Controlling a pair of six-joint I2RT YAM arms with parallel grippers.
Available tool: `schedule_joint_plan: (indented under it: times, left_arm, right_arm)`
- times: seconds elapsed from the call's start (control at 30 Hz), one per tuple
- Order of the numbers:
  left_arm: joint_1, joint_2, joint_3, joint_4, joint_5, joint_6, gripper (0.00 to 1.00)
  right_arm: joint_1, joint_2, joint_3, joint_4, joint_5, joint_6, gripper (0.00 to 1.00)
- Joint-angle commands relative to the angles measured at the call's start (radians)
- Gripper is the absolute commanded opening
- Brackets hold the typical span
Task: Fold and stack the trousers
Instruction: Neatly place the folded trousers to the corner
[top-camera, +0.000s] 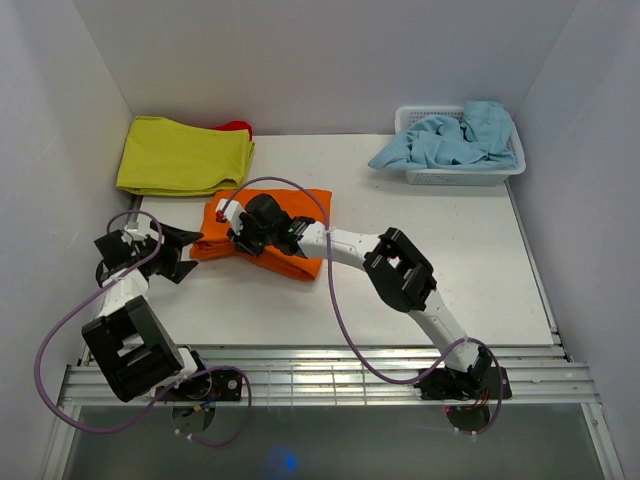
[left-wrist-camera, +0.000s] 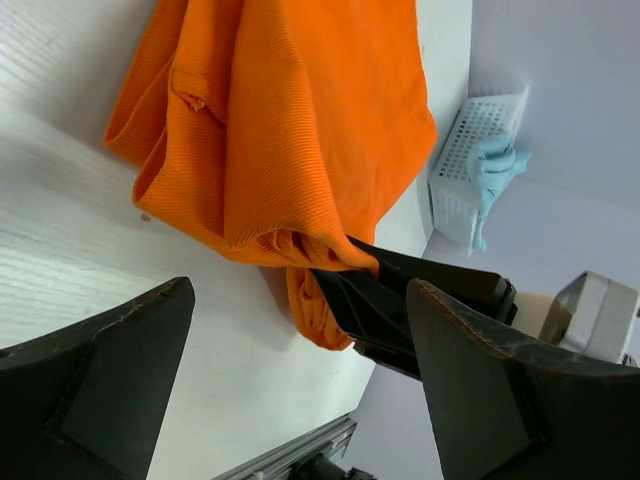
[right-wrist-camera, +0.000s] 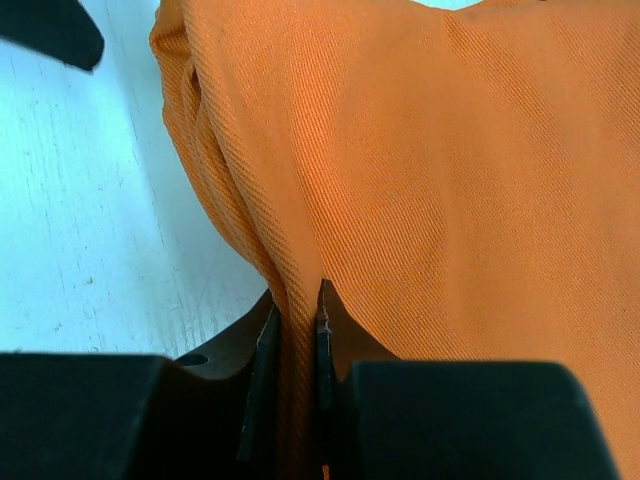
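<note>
At the near edge of the white table (top-camera: 440, 230), the two arms are reaching forward from their bases, both angling towards the left half of the surface. The left gripper (top-camera: 190, 252) is hovering just beside the near-left corner of the trousers (top-camera: 305, 205), its dark fingers (left-wrist-camera: 100, 390) standing spread wide with nothing between them and not touching the cloth. The right gripper (right-wrist-camera: 295, 305) is lying across the bundle from the right, and its jaws are squeezing almost together on a thin fold of the orange fabric; the right wrist view is showing that fold running down between the two pads while the ribbed cloth is spreading out above and to the right. From the left wrist view the black body of the right gripper is showing under the hanging edge of the fabric, which is bunching into several layers there. The trousers are sitting as a folded, somewhat rumpled orange bundle on the left-centre of the table, their far edge lying close to a flat yellow-green cloth (top-camera: 180, 155) in the far left corner. A small piece of red fabric (top-camera: 237, 127) is peeking out behind that cloth. In the far right corner a white plastic basket (top-camera: 460, 178) is holding a crumpled light blue garment (top-camera: 450, 140), part of it draping over the left rim onto the table.
</note>
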Motion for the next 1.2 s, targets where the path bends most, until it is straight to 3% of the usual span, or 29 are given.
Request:
schedule_joint_plan:
  times: [0.0,0.23,0.63,1.03,1.17]
  left_arm:
    - [-0.067,-0.020,0.000,-0.025,-0.138,-0.135,0.98]
    - [-0.121,0.006,0.074,-0.120,-0.253,-0.185,0.98]
    - [-0.186,0.158,0.091,-0.094,-0.320,-0.213,0.98]
    - [-0.253,0.234,0.080,0.114,-0.368,-0.271,0.98]
    - [-0.262,0.273,0.071,0.188,-0.390,-0.268,0.93]
  right_arm:
    - [-0.004,0.007,0.076,0.052,-0.003,0.042,0.08]
    - [-0.003,0.019,0.064,0.059,-0.003,0.051,0.08]
    - [-0.006,0.028,0.118,0.066,-0.010,0.094,0.08]
    - [-0.006,-0.001,0.092,0.067,-0.094,0.169,0.08]
    - [-0.001,-0.007,0.087,0.070,-0.120,0.199,0.08]
